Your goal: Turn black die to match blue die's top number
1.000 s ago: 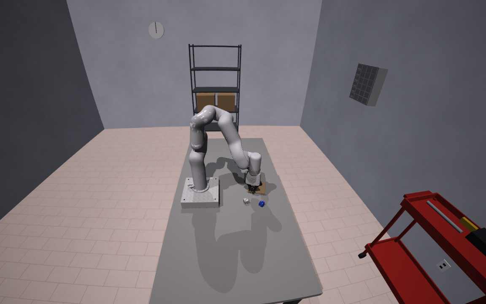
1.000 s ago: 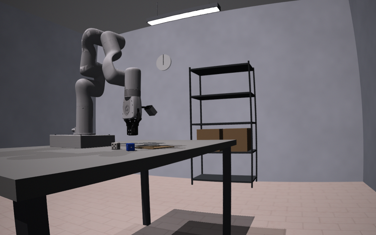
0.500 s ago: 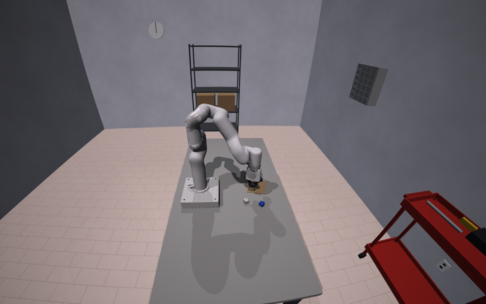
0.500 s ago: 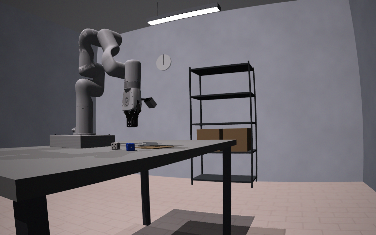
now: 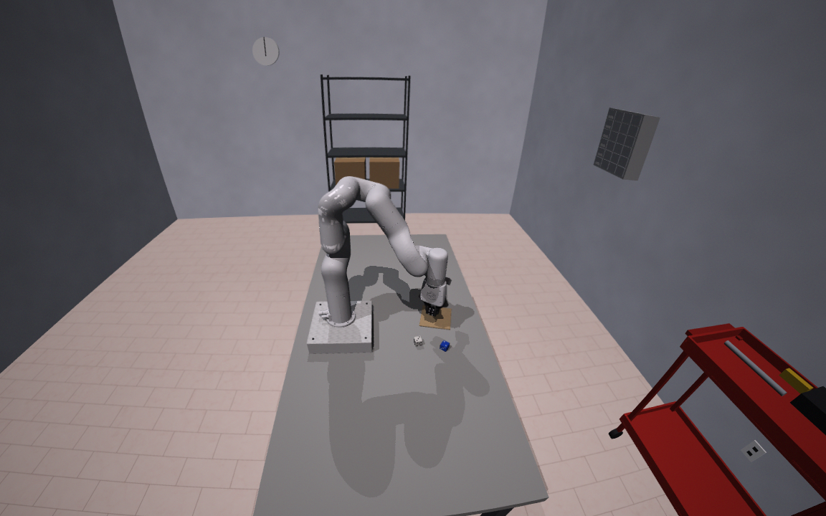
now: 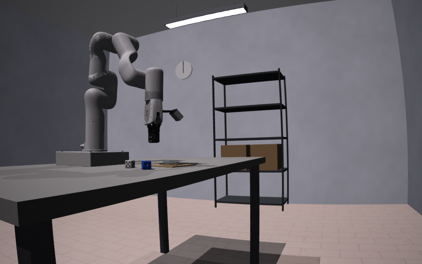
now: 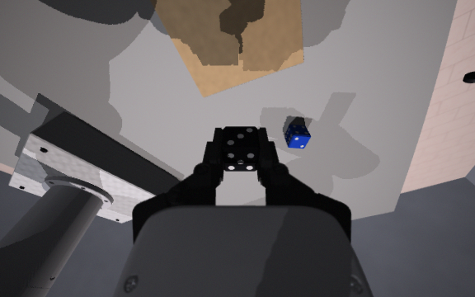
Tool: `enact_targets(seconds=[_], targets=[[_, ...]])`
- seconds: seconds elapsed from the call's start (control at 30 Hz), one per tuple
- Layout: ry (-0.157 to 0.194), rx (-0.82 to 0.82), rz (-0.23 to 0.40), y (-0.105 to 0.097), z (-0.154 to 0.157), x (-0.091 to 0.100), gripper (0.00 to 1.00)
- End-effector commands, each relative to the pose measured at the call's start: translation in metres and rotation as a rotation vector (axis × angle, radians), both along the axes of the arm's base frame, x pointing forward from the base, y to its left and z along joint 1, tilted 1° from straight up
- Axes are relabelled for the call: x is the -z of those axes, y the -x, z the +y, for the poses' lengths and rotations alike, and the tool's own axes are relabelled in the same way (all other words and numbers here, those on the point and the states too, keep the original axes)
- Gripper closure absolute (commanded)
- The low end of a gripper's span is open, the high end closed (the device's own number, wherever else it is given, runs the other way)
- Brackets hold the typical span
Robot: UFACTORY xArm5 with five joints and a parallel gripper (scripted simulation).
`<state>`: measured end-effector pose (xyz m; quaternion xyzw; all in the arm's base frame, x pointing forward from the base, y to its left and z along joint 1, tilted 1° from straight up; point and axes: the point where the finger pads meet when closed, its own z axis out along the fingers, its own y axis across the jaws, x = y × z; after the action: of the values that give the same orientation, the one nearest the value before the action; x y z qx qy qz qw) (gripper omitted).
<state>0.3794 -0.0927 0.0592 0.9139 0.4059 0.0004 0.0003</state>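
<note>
My gripper (image 5: pixel 432 310) (image 6: pixel 153 139) (image 7: pixel 240 139) is shut on the black die (image 7: pixel 241 142) and holds it well above the table. In the wrist view the die shows a face with three pips in a diagonal and, nearer the palm, a face with several pips. The tan mat (image 5: pixel 443 324) (image 6: pixel 186 165) (image 7: pixel 204 84) lies flat on the table. The blue die (image 5: pixel 444 345) (image 6: pixel 146 165) (image 7: pixel 298 139) lies on the table off the mat; its top number is too small to tell surely. The white die (image 5: pixel 418 340) (image 6: pixel 129 164) lies beside it, hidden in the wrist view.
The arm's base block (image 5: pixel 340 346) (image 6: pixel 74 158) (image 7: pixel 77 136) stands on the table (image 5: pixel 313 448) (image 6: pixel 107 183) to the left of the dice. A red cart (image 5: pixel 666 442) stands on the floor at the right, and a shelf rack (image 5: pixel 366 117) (image 6: pixel 250 107) stands at the back.
</note>
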Motion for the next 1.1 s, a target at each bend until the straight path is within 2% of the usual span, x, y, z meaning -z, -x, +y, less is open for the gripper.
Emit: enact_targets(seconds=[0.0,0.03,0.47,0.57,0.63,0.9,1.07], targets=[[0.0,0.129,0.0,-0.01,0.008,0.0,0.73],[0.0,0.195,0.0,-0.015,0.012,0.0,0.73],[-0.001,0.531,-0.001,-0.038,0.038,0.003,0.73],[-0.001,0.535,-0.001,-0.039,0.038,0.003,0.73],[-0.001,0.651,-0.001,-0.046,0.048,0.004,0.73],[-0.002,0.848,-0.002,-0.058,0.065,0.006,0.73],[-0.002,0.887,-0.002,-0.061,0.069,0.007,0.73]])
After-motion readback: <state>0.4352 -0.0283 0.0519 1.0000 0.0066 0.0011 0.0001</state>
